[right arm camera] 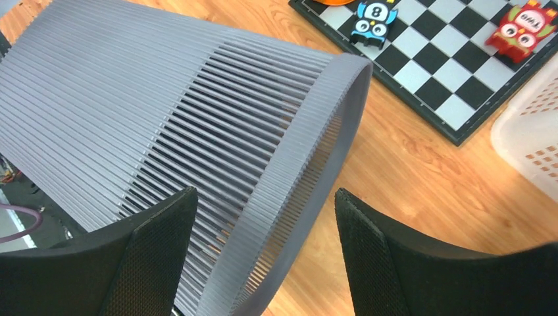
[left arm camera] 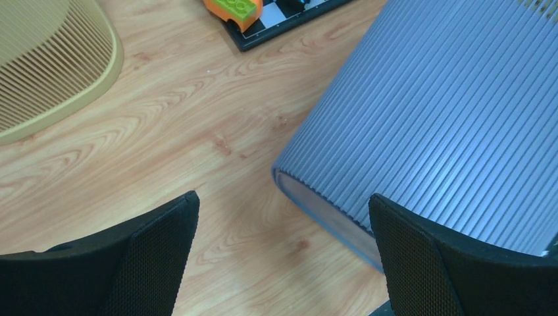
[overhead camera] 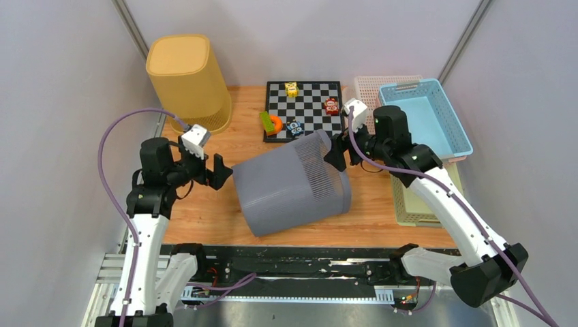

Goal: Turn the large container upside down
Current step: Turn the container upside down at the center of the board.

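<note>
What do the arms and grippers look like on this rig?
Left arm and right arm: white links, black joints, a purple cable along each. Left gripper and right gripper: black, two flat fingers with dimpled pads. White camera block at each wrist.

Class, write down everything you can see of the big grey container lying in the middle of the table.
The grey container looks like ribbed plastic, with open slots near its mouth. It lies on its side on the wooden table, closed base toward the left gripper, mouth toward the right gripper, whose open fingers straddle the rim. Contact there is unclear.
</note>
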`<state>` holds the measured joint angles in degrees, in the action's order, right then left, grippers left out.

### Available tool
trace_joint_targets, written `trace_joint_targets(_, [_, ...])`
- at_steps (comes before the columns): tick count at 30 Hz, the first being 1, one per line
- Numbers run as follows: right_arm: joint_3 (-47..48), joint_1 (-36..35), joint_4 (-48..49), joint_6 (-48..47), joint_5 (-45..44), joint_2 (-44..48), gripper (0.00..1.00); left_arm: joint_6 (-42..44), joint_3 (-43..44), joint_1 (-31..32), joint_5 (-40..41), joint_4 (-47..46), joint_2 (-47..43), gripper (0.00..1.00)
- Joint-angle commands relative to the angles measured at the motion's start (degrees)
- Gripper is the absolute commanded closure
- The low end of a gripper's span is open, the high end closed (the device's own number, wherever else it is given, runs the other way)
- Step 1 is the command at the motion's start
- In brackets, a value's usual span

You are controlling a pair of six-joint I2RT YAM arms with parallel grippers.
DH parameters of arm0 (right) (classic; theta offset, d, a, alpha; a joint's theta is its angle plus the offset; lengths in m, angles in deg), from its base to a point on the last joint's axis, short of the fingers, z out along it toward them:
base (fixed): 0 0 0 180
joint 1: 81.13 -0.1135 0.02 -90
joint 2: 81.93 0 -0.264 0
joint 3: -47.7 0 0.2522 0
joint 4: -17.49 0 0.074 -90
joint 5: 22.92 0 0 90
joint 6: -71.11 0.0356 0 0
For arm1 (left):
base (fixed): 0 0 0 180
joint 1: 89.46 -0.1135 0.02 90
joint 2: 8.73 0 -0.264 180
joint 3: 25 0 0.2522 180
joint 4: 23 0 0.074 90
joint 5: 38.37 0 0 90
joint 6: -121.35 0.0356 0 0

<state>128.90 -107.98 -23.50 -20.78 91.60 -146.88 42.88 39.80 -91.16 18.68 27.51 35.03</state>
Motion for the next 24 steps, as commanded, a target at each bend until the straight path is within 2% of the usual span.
trace_joint_targets(1, [3.3, 0.0, -4.1, -4.2, -4.6, -0.3, 0.21, -8.6, 2.3, 0.2, 0.2, 3.0, 1.2, 0.0])
trace_joint_targets(4, [3.2, 0.0, -4.2, -5.3, -7.3, -0.1, 0.21, -11.0, 4.3, 0.1, -0.6, 5.3, 3.4, 0.0])
trace_joint_targets(14, [1.8, 0.0, -4.2, -8.4, -11.9, 0.4, 0.2, -9.1, 10.5, 0.1, -15.7, 22.1, 15.4, 0.0])
trace_joint_targets(20, [0.3, 0.0, -4.2, -11.2, -11.7, 0.0, 0.21, -9.3, 8.7, 0.1, -22.7, 23.4, 17.7, 0.0])
trace_joint_targets(24, [-1.4, 0.0, -4.2, -12.0, -11.1, -0.7, 0.27, -10.7, 7.1, 0.1, -27.0, 21.9, 17.4, 0.0])
